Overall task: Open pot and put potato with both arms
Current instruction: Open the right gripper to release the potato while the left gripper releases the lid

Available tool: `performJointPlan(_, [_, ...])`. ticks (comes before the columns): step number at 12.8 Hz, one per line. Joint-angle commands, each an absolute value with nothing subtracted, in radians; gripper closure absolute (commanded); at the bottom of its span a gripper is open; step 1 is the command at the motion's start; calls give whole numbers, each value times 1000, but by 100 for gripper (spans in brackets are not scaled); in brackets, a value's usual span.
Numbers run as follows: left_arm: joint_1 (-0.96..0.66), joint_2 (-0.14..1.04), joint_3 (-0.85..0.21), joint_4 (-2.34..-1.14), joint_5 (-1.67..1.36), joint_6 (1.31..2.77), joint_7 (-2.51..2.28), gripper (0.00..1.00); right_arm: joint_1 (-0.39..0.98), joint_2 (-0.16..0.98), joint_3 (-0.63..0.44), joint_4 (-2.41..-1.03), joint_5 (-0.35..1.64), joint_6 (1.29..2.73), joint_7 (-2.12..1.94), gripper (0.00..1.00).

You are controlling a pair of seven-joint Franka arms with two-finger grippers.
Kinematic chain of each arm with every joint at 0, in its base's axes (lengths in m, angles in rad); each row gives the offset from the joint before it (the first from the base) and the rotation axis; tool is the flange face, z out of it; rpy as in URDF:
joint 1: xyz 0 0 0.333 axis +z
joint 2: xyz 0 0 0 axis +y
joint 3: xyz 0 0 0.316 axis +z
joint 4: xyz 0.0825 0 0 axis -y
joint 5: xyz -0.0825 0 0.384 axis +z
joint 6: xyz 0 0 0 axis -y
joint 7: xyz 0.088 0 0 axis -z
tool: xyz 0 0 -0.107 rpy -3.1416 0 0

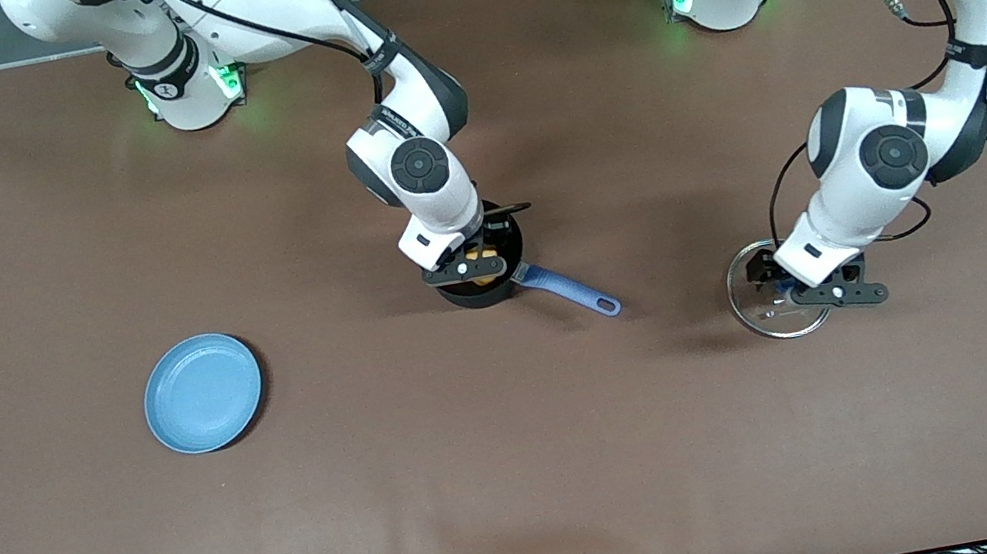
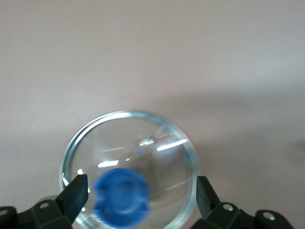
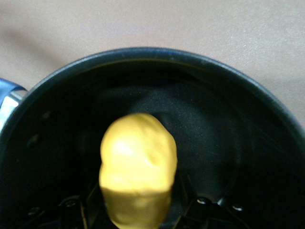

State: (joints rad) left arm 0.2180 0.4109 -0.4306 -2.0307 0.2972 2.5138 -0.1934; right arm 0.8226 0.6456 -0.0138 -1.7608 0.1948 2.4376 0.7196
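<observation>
- i read the right pincer [image 1: 479,264] as sitting inside the mouth of the pot [image 1: 484,291], with the potato [image 3: 137,169] directly between its fingers and the pot's black floor just beneath it.
- the potato's long axis runs along the pincer's reach, and one end is tucked between the fingers; the fingers look pinched on it or barely slackening, and i cannot tell which.
- the controlling relation: the potato is already within the pot's rim, so i judge that the next move needs only a release and a straight lift out.
- the left pincer [image 1: 796,293] is low over the lid [image 1: 768,310], which lies flat on the worktop [image 1: 528,474] toward the left arm's end, well apart from the pot.
- the left pincer's fingers [image 2: 76,193] are spread, standing either side of the blue knob [image 2: 121,196] without touching it.
- the pot's blue handle [image 1: 569,291] points toward the front camera and the left arm's end.
- the right arm is the nearer one to the pot.
- count: one pot, one lid, one potato, one light-blue plate [image 1: 202,392], two arms.
</observation>
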Motion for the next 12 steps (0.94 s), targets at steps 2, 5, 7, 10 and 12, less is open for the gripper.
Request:
performJointPlan(2, [221,282,-509,-1877,307,2228,-239,0,828,629,-23,-1752,178,2428,733,25])
performJointPlan(5, [219,281,-558,-1636,220,1932,-255,0,827,600,-25,-1752,178,2386,733,22])
performJointPlan(7, [218,279,-606,-1527,187,1821,-294,0,812,569,-25,-1752,178,2341,733,14])
performJointPlan(10, [233,275,-607,-1433,184,1740,-290,0,785,511,-25,-1737,178,2257,730,0])
performJointPlan(12, [238,249,-607,-1430,186,1698,-293,0,767,474,-26,-1698,178,2142,736,0])
